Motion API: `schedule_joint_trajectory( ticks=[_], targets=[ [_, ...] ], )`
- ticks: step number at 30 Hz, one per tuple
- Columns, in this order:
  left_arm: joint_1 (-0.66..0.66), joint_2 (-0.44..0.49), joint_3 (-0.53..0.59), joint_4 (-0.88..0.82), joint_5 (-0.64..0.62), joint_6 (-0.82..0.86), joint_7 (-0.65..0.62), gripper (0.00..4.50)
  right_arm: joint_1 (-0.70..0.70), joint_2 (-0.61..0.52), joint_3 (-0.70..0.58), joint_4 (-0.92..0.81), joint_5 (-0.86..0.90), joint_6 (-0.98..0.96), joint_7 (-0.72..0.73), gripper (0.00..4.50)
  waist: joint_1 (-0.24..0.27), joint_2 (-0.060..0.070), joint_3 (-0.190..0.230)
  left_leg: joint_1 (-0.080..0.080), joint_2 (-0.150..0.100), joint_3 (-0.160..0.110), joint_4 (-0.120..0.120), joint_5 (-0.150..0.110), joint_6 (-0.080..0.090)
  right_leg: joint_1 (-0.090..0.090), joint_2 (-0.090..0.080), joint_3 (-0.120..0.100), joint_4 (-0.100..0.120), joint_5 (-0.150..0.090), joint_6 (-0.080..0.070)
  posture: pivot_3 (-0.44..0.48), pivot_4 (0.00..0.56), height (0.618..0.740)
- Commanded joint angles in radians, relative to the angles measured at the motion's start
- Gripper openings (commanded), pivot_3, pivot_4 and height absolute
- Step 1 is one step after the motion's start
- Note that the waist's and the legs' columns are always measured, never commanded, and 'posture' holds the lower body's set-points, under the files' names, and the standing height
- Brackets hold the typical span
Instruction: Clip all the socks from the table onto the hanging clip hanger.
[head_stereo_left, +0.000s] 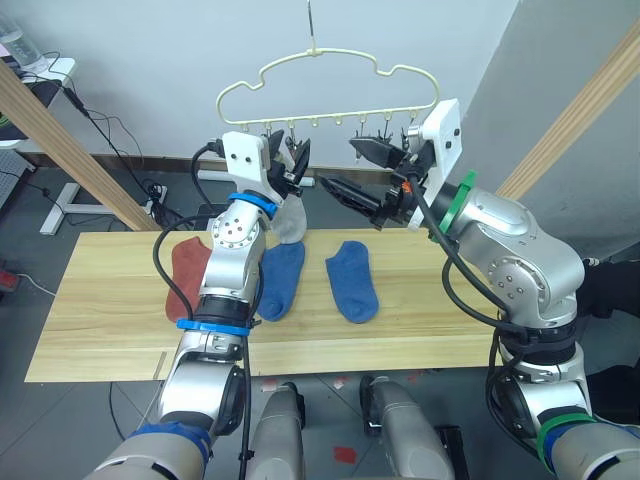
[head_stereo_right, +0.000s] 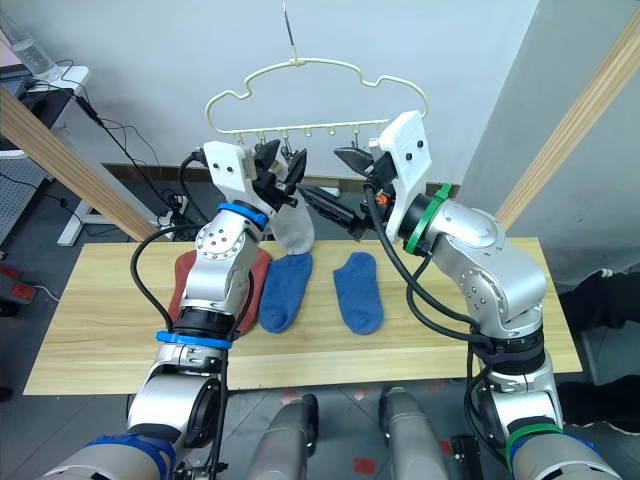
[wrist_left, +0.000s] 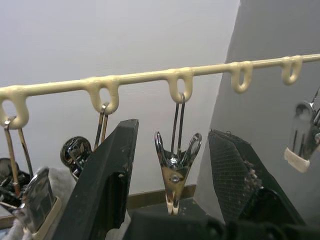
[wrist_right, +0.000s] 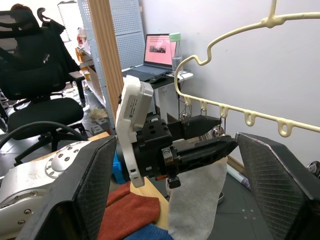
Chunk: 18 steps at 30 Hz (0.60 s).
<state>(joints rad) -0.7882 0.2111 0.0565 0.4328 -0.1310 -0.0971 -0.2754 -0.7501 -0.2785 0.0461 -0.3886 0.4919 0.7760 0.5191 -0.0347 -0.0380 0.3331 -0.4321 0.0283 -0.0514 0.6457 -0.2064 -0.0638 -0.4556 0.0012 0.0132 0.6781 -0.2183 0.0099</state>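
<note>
One light grey sock (head_stereo_right: 294, 230) hangs by the clip hanger (head_stereo_right: 300, 95), seemingly clipped already, while two blue socks (head_stereo_right: 283, 288) and two rust-red ones (head_stereo_left: 186, 275) are left on the counter (head_stereo_left: 110, 330); both pincers, left (head_stereo_left: 296, 165) and right (head_stereo_left: 345, 190), are held spread.

Both pincers (head_stereo_left: 300, 165) (head_stereo_left: 350, 170) raised, fingers apart

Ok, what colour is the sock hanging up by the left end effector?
Light grey sock, clearest in the right wrist view, hanging below the clip hanger.
</note>
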Motion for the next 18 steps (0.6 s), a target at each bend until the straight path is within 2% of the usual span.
schedule_joint_trajectory(
  ticks=[1, 7, 10, 15, 18],
  targets=[
    [-0.024, 0.006, 0.012, -0.014, 0.006, -0.030, 0.001, 2.43, -0.006, -0.010, -0.001, -0.036, 0.003, -0.026, -0.001, 3.98, 0.000, 0.000, 0.000, 0.000, 0.000, 0.000, 0.000, 0.000, 0.000, 0.000, 0.000, 0.000, 0.000, 0.000, 0.000, -0.061, 0.305, 0.740],
    [-0.021, 0.004, 0.011, -0.018, 0.003, -0.031, -0.002, 2.43, -0.005, -0.010, 0.001, -0.038, 0.006, -0.026, -0.003, 3.98, 0.000, 0.000, 0.000, 0.000, 0.000, 0.000, 0.000, 0.000, 0.000, 0.000, 0.000, 0.000, 0.000, 0.000, 0.000, -0.059, 0.304, 0.740],
    [-0.020, 0.004, 0.013, -0.020, 0.000, -0.032, -0.004, 1.87, -0.005, -0.011, 0.003, -0.035, 0.005, -0.028, -0.003, 3.98, 0.000, 0.000, 0.000, 0.000, 0.000, 0.000, 0.000, 0.000, 0.000, 0.000, 0.000, 0.000, 0.000, 0.000, 0.000, -0.057, 0.304, 0.740],
    [-0.019, 0.005, 0.014, -0.021, 0.000, -0.033, -0.006, 0.46, -0.001, -0.011, 0.007, -0.035, 0.004, -0.031, -0.004, 3.98, 0.000, 0.000, 0.000, 0.000, 0.000, 0.000, 0.000, 0.000, 0.000, 0.000, 0.000, 0.000, 0.000, 0.000, 0.000, -0.056, 0.303, 0.740],
    [-0.019, 0.006, 0.013, -0.023, 0.002, -0.027, -0.007, 0.03, 0.005, -0.012, 0.009, -0.035, 0.003, -0.032, -0.003, 3.98, 0.000, 0.000, 0.000, 0.000, 0.000, 0.000, 0.000, 0.000, 0.000, 0.000, 0.000, 0.000, 0.000, 0.000, 0.000, -0.053, 0.303, 0.740]
  ],
)
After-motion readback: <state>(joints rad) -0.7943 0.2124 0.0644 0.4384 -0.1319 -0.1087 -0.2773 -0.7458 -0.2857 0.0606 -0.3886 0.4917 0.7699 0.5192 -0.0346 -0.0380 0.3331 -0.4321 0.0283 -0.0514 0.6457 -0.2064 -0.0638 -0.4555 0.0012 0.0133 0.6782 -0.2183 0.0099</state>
